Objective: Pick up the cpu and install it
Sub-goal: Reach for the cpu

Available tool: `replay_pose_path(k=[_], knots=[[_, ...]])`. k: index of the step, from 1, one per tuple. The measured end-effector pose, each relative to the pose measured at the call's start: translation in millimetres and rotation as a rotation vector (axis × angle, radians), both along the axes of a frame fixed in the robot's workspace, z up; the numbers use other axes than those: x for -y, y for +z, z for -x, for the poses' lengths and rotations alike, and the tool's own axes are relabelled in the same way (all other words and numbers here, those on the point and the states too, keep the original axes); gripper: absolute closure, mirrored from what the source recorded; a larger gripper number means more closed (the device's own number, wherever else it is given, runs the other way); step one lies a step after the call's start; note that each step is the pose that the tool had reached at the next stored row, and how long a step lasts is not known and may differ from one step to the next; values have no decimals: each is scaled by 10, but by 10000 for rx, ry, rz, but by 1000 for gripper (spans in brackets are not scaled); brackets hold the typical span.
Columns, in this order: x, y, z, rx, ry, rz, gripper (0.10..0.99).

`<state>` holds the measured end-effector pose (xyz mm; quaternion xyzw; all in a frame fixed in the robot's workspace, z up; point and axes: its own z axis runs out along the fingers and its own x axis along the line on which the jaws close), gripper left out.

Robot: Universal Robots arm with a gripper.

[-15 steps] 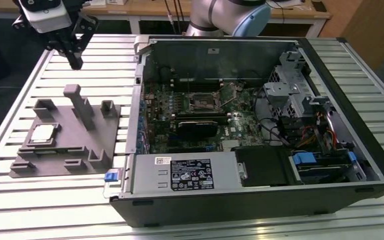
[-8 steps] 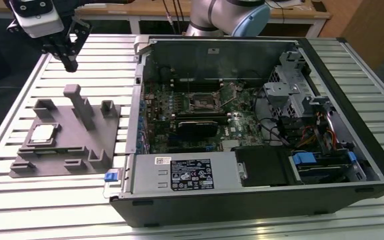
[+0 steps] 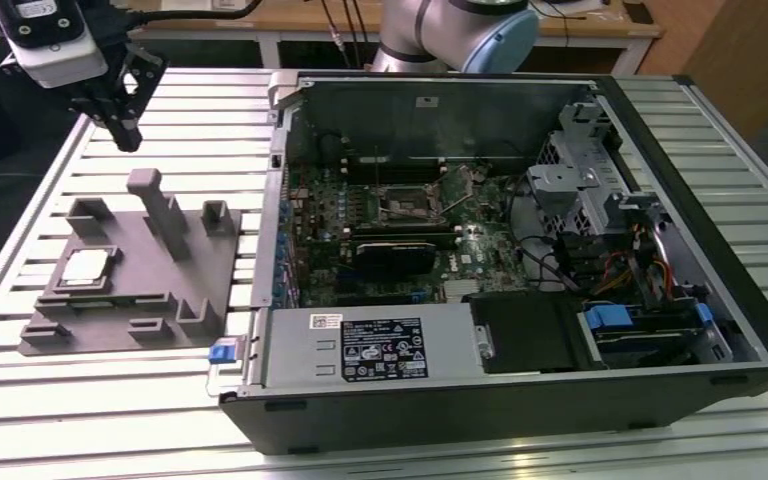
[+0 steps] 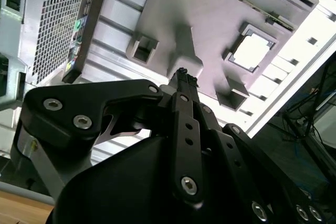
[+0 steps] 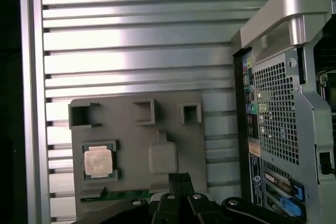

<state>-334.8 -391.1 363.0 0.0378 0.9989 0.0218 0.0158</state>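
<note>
Installation not yet begun: the cpu lies in its recess on the grey fixture plate on the tabletop, the arm's jaws hover above, closed together and empty, beside the open computer case.

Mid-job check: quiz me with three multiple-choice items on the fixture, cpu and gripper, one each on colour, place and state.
1. The fixture plate is: A black; B grey; C blue.
2. The cpu lies: A in the case's socket; B on top of the power supply; C in a recess of the fixture plate.
3. The gripper is: A shut on the cpu; B empty, raised clear of the cpu; C resting on the case.

Answers: 1 B, the plate shows plain grey. 2 C, its silvery top sits framed by the plate in both wrist views. 3 B, it hangs apart from the cpu, carrying nothing.
</note>
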Motion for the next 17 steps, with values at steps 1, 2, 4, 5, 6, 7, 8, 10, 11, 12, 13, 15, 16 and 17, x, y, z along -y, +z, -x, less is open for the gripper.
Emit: replay_pose_path(k=[1,2,4,5,6,7,8,10,11,12,13,15,16,17], knots=[[1,-10,18,-1,0,0,980],[2,-20,34,-1,-1,1,980],[8,-41,64,-1,0,1,980],[11,-51,78,-1,0,0,980],[17,-61,90,-1,0,1,980],[23,-73,103,0,1,0,980],[30,-84,114,0,1,0,980],[46,-105,137,-1,1,1,980],[54,-116,148,-1,-1,0,980],[62,-128,160,0,-1,0,980],[69,-139,172,-1,-1,0,980],[79,-167,197,0,-1,0,980],[82,-183,210,1,-1,0,980],[83,-201,224,0,0,0,980]])
